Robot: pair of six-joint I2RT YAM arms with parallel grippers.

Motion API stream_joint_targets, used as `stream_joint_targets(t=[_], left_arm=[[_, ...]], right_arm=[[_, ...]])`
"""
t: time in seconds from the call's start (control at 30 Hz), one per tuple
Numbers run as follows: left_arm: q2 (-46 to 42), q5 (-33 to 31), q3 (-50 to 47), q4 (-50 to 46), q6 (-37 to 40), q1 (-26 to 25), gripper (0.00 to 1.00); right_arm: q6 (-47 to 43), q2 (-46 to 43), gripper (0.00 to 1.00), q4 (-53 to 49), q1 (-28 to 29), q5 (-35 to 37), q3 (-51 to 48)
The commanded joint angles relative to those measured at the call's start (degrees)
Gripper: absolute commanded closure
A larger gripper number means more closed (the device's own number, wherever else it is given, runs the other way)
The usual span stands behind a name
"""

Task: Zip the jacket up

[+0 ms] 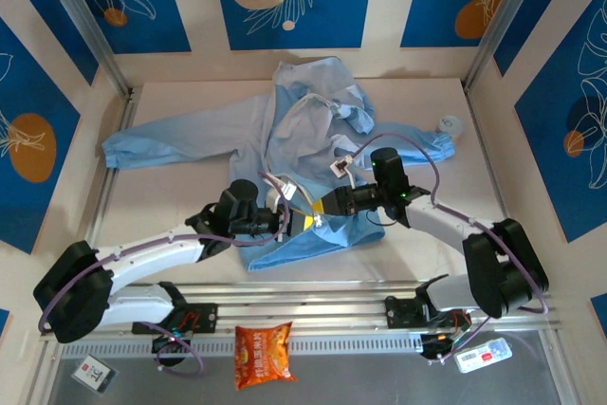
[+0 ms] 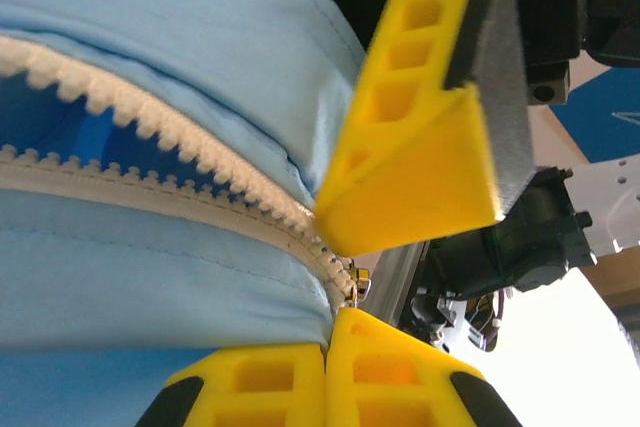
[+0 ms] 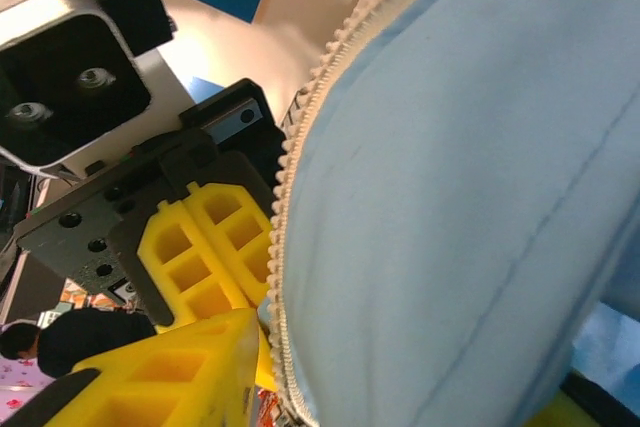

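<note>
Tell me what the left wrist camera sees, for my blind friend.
A light-blue thin fabric jacket with an open whitish toothed zipper fills the left. The left gripper, yellow-fingered, pinches its hem; the right gripper's yellow plastic finger is just above.

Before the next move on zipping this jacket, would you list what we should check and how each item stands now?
1. Left gripper shut on the jacket hem: ok.
2. Zipper rows meshed above the bottom end: not ok, they gape.
3. Slider seated at the bottom end: cannot tell.
4. Right gripper holding anything: cannot tell; its finger sits beside the zipper's lower end.
5. Upper jacket lying flat: not ok, crumpled.
</note>
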Motion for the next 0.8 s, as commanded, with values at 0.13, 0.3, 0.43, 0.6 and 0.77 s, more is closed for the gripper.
stream_joint_targets(t=[0.13, 0.3, 0.43, 0.6, 0.77], left_arm=[[-2.2, 1.2, 2.0, -3.0, 1.3, 0.4, 1.00], [-3.9, -1.8, -0.1, -0.7, -1.6, 0.5, 1.00], [-3.2, -2.7, -1.5, 1.8, -3.7, 0.5, 1.00], [-2.3, -2.8, -1.7, 1.5, -4.6, 0.7, 1.00], [-4.0, -3.7, -3.3, 1.7, -6.8, 2.0, 1.00]], right_arm=[[4.5, 1.3, 1.00, 6.0, 1.7, 1.9, 0.9], [11.0, -4.0, 1.00, 14.4, 3.1, 12.3, -4.4], [13.0, -6.1, 1.00, 17.8, 4.7, 16.9, -6.5], [14.3, -6.0, 1.00, 18.8, 5.0, 17.8, -7.2], [14.9, -6.9, 1.00, 19.1, 5.0, 19.3, -8.1]])
